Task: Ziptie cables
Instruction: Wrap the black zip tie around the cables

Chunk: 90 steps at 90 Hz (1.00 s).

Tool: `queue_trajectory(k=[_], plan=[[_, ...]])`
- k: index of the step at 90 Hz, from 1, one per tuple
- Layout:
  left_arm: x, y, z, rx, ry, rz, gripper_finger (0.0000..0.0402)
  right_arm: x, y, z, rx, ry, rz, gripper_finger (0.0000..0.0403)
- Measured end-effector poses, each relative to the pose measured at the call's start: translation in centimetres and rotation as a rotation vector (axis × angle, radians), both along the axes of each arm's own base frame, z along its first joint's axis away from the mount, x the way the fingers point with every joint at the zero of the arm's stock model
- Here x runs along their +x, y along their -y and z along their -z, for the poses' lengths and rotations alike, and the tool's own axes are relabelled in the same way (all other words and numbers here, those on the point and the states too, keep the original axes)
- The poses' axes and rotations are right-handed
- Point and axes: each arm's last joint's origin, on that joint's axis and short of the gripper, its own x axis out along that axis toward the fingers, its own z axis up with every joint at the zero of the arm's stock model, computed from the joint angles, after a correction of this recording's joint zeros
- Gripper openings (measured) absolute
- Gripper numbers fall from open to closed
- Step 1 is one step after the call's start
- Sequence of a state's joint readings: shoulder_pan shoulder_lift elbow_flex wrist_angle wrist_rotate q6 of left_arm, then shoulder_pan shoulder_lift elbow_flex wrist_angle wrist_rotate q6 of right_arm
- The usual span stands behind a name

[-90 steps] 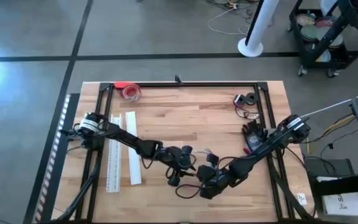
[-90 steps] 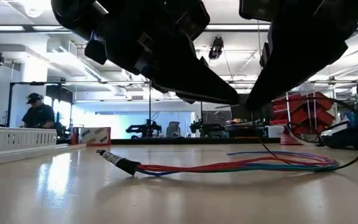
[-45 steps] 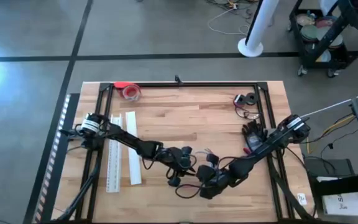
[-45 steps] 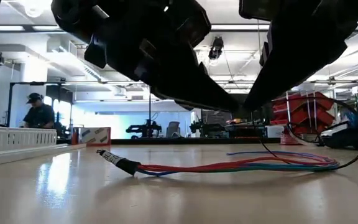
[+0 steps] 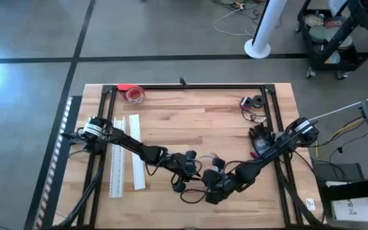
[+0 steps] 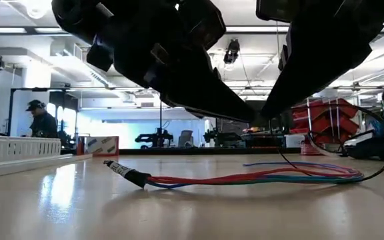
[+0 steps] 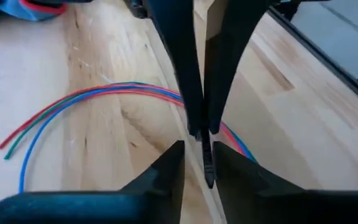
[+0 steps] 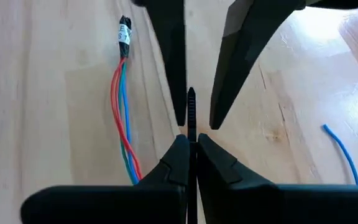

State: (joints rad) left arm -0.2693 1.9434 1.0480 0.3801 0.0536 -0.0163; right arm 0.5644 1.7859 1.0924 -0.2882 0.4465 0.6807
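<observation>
the cables (image 6: 259,177) lie loose on the worktop (image 5: 190,128) just under both sets of jaws, a limp bundle of thin red, green and blue wires with a labelled sleeve at one end. the right gripper (image 8: 190,144) is clamped on a thin black ziptie (image 8: 191,112), and the left gripper (image 7: 199,134) is open around the tip of the same strip. the wires look light and floppy, so i'd gather them mid-length, where they run together.

red, blue, green cables (image 6: 259,177), black zip tie (image 8: 191,115), pale wood table (image 5: 190,121)
</observation>
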Motion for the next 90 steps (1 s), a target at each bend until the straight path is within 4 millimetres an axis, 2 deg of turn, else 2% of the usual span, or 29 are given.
queue_trajectory(k=[16,28,39,56,90], plan=[[0.3,0.0,0.3,0.002,-0.010,-0.003,0.0097,0.1,0.2,0.0,0.000,0.000,0.006,0.0000],[0.8,0.3,0.3,-0.010,-0.017,0.016,0.0098,0.2,0.3,0.0,-0.003,-0.002,0.001,0.0000],[1.0,0.3,0.7,-0.005,-0.046,0.020,0.0078,0.1,0.3,0.0,-0.006,-0.007,-0.002,0.0000],[1.0,0.4,0.3,-0.016,-0.036,0.033,0.0043,0.0,0.3,0.1,-0.004,-0.021,0.003,0.0000],[1.2,0.2,0.1,-0.008,-0.032,0.025,0.0003,-0.1,0.4,0.1,-0.024,-0.045,-0.038,0.0000]])
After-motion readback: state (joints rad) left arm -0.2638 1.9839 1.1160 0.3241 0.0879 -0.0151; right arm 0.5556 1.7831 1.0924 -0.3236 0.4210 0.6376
